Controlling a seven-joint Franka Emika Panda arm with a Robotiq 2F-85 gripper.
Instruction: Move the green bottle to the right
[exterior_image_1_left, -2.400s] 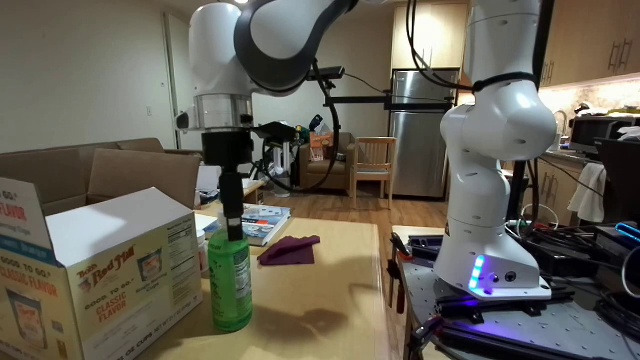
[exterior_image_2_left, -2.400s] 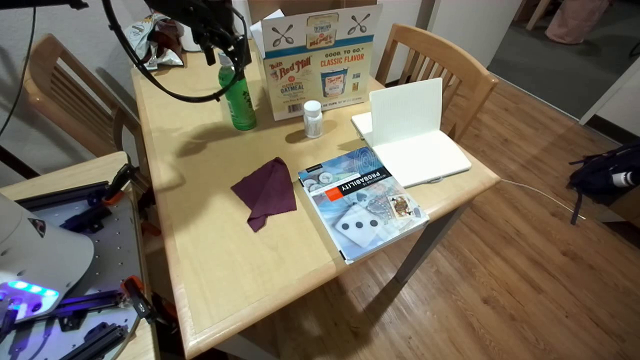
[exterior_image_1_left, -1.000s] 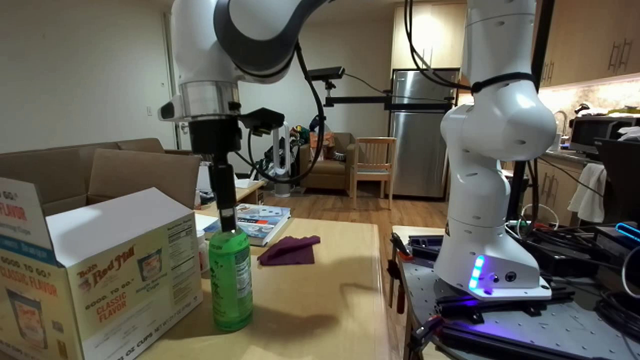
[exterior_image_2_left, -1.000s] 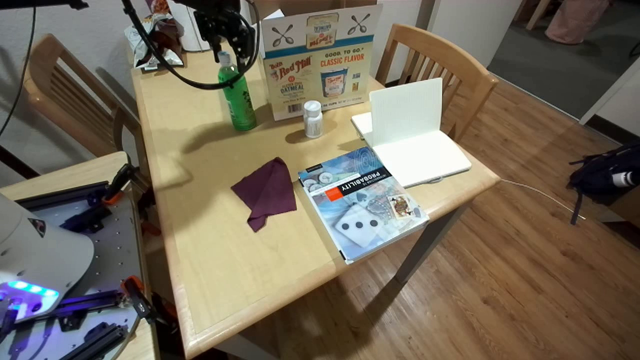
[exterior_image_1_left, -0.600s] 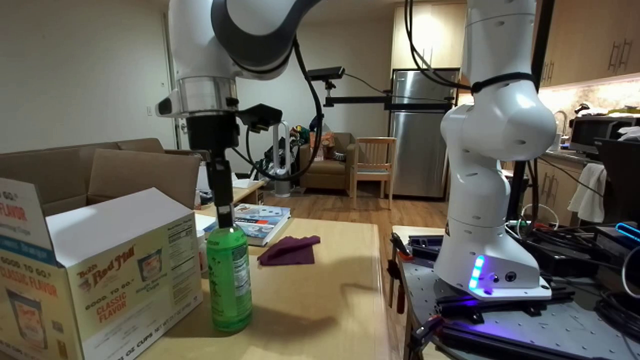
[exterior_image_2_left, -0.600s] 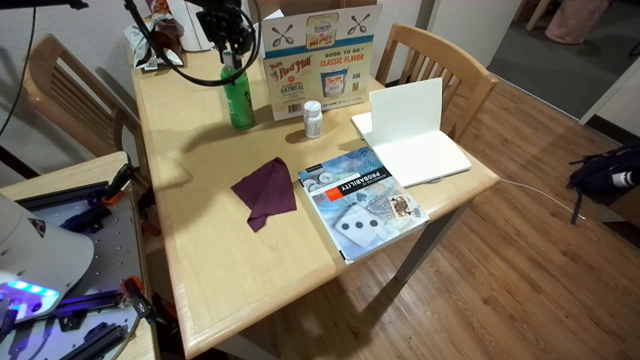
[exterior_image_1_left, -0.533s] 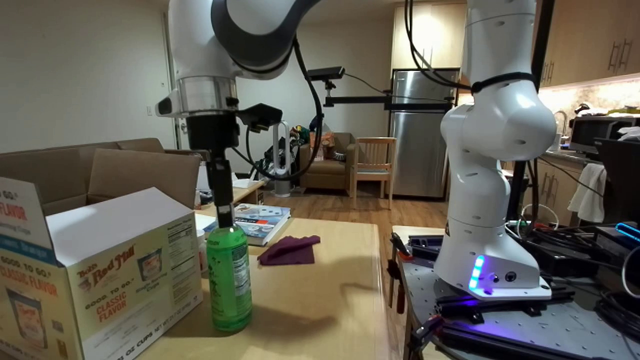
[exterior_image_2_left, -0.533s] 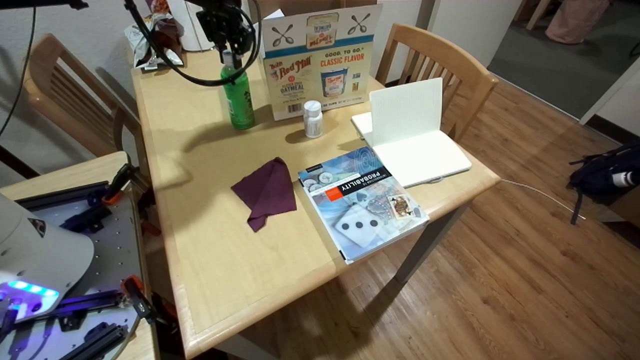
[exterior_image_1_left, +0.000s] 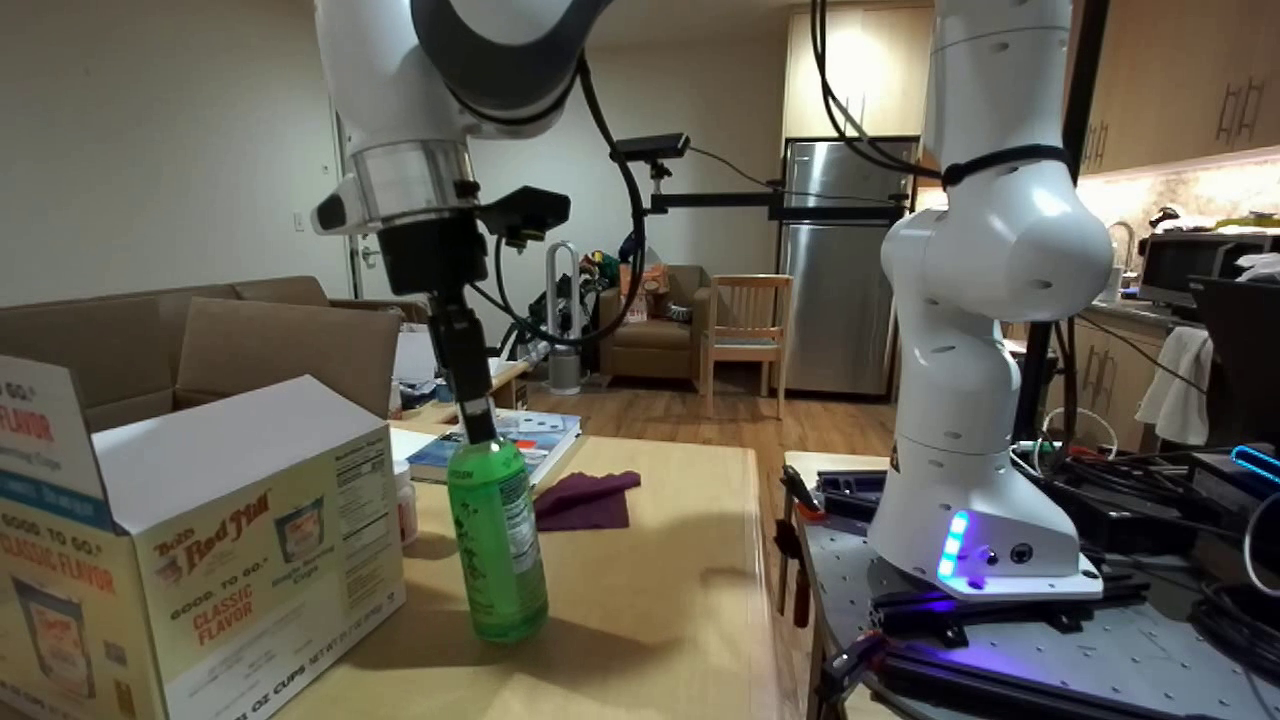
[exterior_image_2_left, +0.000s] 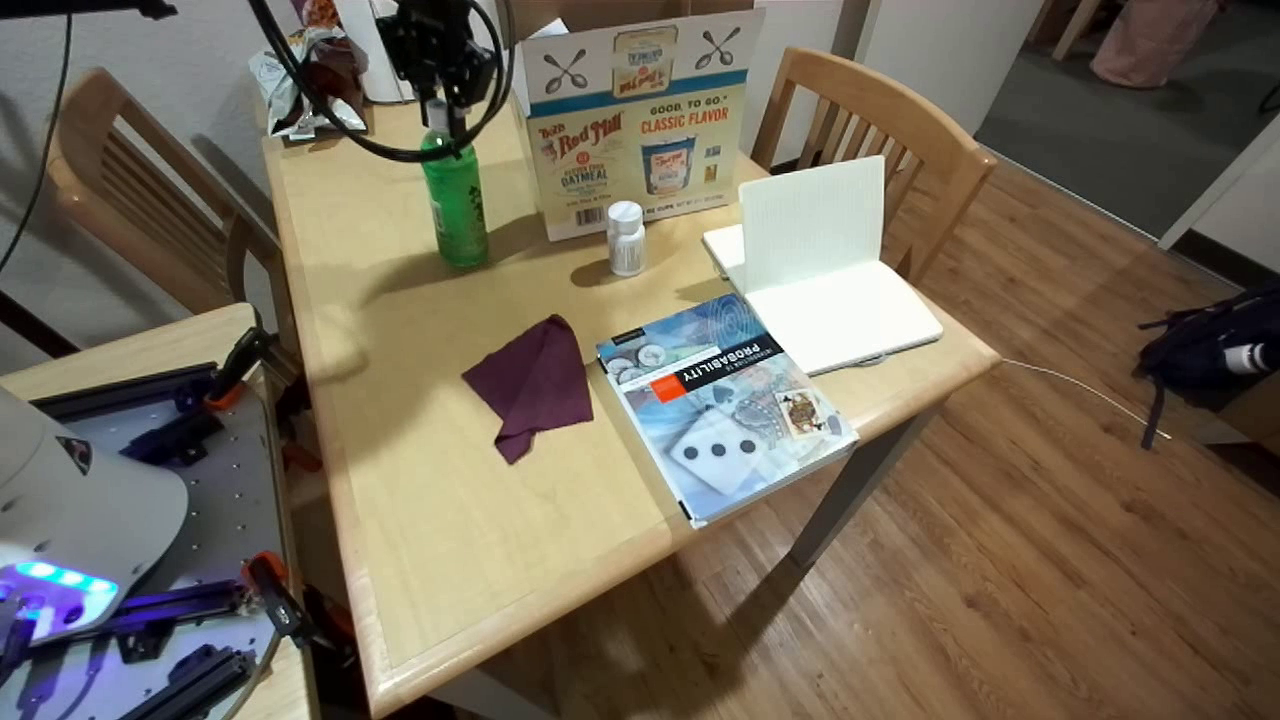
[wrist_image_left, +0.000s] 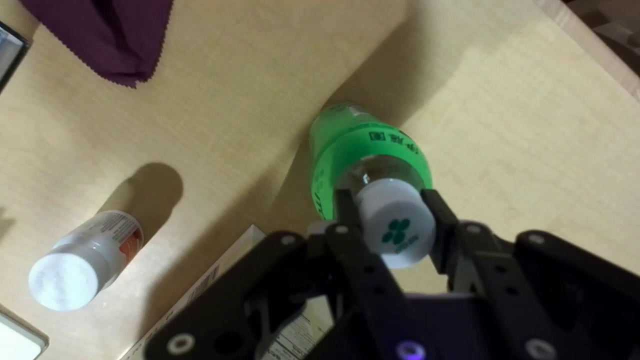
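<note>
On the left sits a brown sofa (exterior_image_1_left: 100, 345); before it, the desk (exterior_image_1_left: 690, 500). On that stands an opened cardboard box (exterior_image_1_left: 270, 560), then a small white bottle (exterior_image_1_left: 406, 505), then the green bottle (exterior_image_1_left: 498, 545), tilted, near the box (whether its base touches the desk, I cannot tell). The pincer (wrist_image_left: 390, 212) is closed on its white cap (wrist_image_left: 397, 232), gripping from both sides. Behind lies a book (exterior_image_1_left: 548, 436), then a purple cloth (exterior_image_1_left: 597, 502); last comes the white arm (exterior_image_1_left: 1000, 260).

Green bottle (exterior_image_1_left: 497, 540): one
Pill bottle (exterior_image_2_left: 626, 242): one
Oatmeal box (exterior_image_2_left: 635, 140): one
Purple cloth (exterior_image_2_left: 537, 388): one
Book (exterior_image_2_left: 722, 408): one
Notebook (exterior_image_2_left: 838, 312): one
Gripper (wrist_image_left: 390, 212): one
Fingers (wrist_image_left: 441, 222): two
Wooden chairs (exterior_image_1_left: 745, 349): three that I see
Fridge (exterior_image_1_left: 840, 300): one
</note>
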